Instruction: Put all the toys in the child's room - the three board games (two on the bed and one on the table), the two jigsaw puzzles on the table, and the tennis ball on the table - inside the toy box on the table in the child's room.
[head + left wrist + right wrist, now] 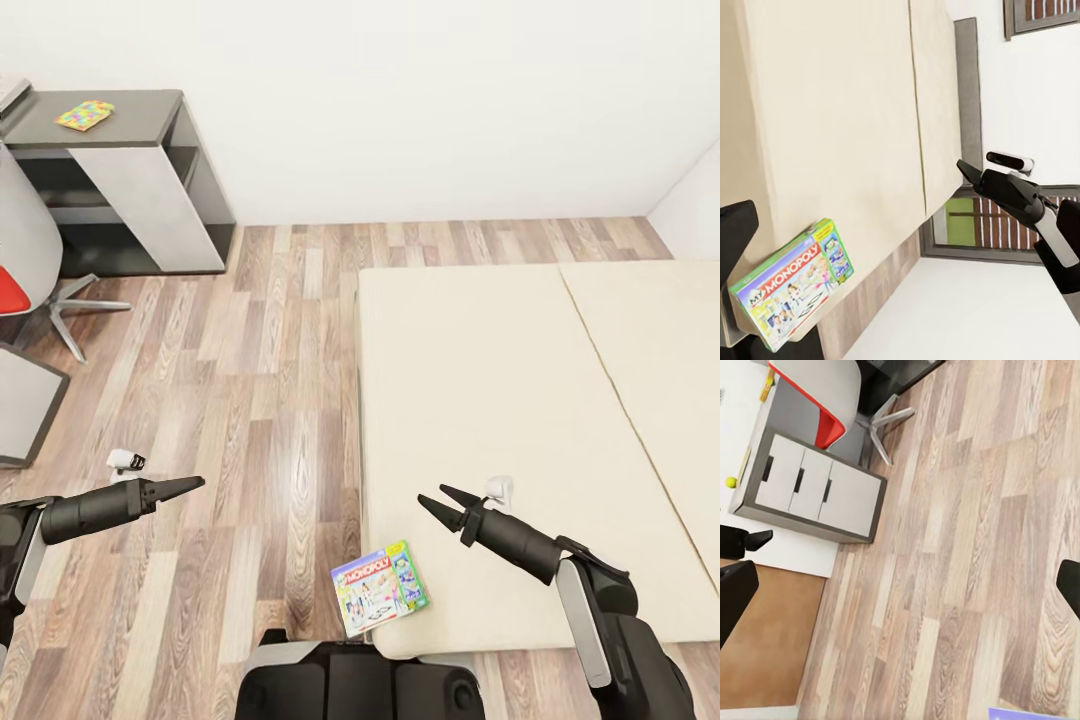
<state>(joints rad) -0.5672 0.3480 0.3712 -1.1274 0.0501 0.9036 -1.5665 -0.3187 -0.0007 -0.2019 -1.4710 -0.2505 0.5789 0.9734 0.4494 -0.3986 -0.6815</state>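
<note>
A white-blue board game (380,590) with a green edge, printed "Monopoly", lies on the near corner of the beige bed (520,400) and hangs over its edge; it appears again as the board game (791,294). My right gripper (431,493) hovers open over the bed, just beyond the game. Over the floor left of the bed, my left gripper (195,485) is open and empty. One jigsaw puzzle (84,114) rests on the dark grey top of the table (150,105). The tennis ball (730,482) sits on the pale table (739,427). The toy box is out of view.
A chair (15,285) with a red seat and star base stands at the left, by a white drawer unit (817,484). Wood floor (270,380) runs between table and bed. A white wall (420,100) closes the far side.
</note>
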